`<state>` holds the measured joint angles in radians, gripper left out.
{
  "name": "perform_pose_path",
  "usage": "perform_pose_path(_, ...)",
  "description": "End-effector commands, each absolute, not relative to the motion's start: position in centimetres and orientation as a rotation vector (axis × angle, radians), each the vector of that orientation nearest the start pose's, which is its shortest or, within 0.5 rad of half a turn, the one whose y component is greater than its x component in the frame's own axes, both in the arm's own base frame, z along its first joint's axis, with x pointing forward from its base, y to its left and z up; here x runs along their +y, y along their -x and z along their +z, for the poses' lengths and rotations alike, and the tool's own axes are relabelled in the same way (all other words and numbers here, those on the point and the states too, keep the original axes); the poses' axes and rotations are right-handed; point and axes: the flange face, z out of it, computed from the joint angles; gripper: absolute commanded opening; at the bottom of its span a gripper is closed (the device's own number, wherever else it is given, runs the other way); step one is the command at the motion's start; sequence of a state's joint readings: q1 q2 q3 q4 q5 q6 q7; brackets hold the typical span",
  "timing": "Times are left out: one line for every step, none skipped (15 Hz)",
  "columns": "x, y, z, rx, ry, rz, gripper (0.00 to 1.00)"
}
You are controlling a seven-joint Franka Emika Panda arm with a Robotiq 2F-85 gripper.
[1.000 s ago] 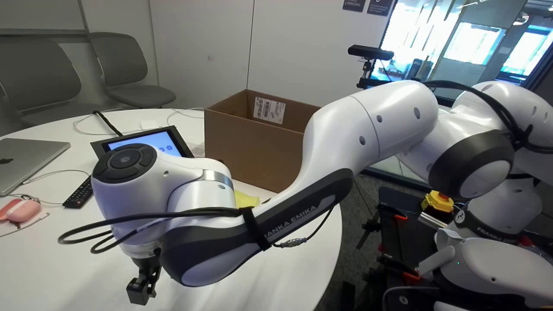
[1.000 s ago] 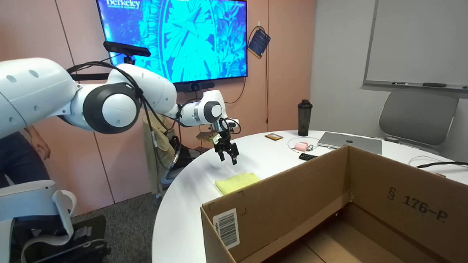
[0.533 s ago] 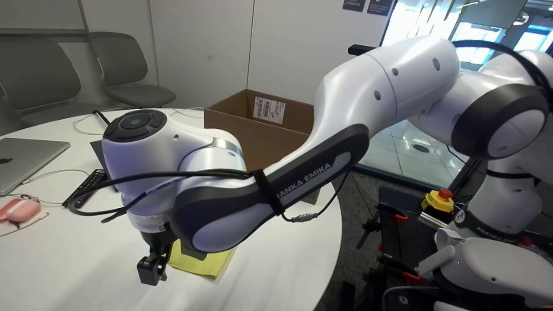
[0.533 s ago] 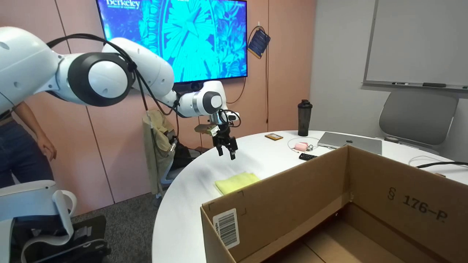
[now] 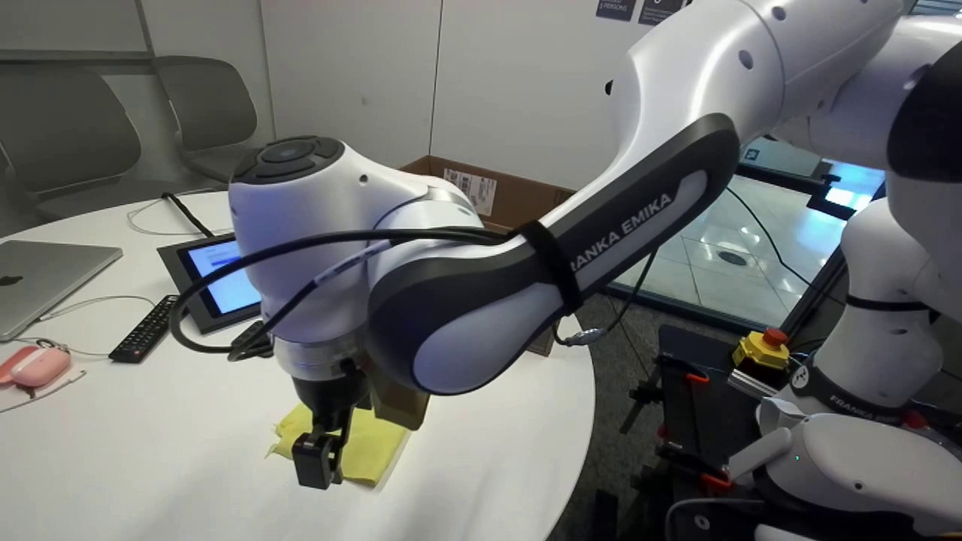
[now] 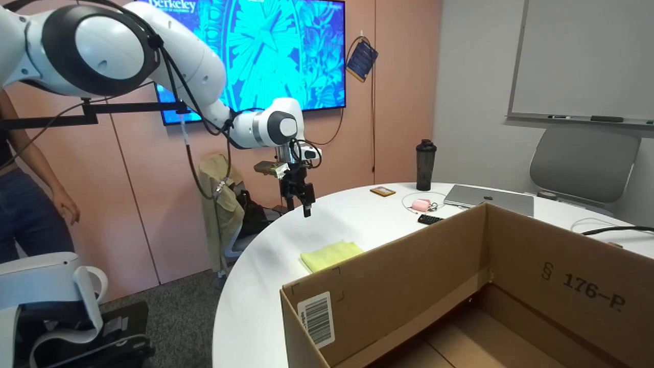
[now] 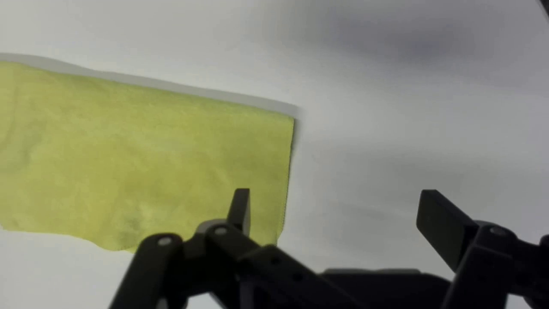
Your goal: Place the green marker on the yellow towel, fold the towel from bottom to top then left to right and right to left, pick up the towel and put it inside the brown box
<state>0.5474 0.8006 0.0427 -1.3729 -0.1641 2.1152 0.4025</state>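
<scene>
While the jaws hang spread above the white worktop [image 5: 150, 451], yellow towel [image 7: 146, 159] lying on it, brown box [image 6: 403, 286] standing nearby, open-topped.

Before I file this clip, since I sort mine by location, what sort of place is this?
Probably an office meeting room: it has a large wall-mounted screen, a whiteboard and a big white table with a rounded edge.
</scene>
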Motion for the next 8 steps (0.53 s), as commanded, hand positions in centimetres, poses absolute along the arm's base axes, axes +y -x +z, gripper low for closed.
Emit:
perform_pose_path(37.2,-57.6,24.1,-0.452,3.200,0.028,1.00)
perform_pose_path(36.9,-56.9,23.8,-0.483,3.198,0.028,1.00)
perform_pose_path(36.3,-56.1,23.3,-0.523,3.188,0.030,1.00)
perform_pose_path(35.9,-55.3,22.7,-0.569,3.182,0.034,1.00)
perform_pose_path(35.6,-55.0,22.0,-0.611,3.173,0.032,1.00)
perform_pose_path(35.2,-54.8,21.5,-0.669,3.159,0.032,1.00)
perform_pose_path(34.8,-54.5,21.0,-0.728,3.144,0.033,1.00)
perform_pose_path(34.6,-54.5,20.5,-0.770,3.130,0.026,1.00)
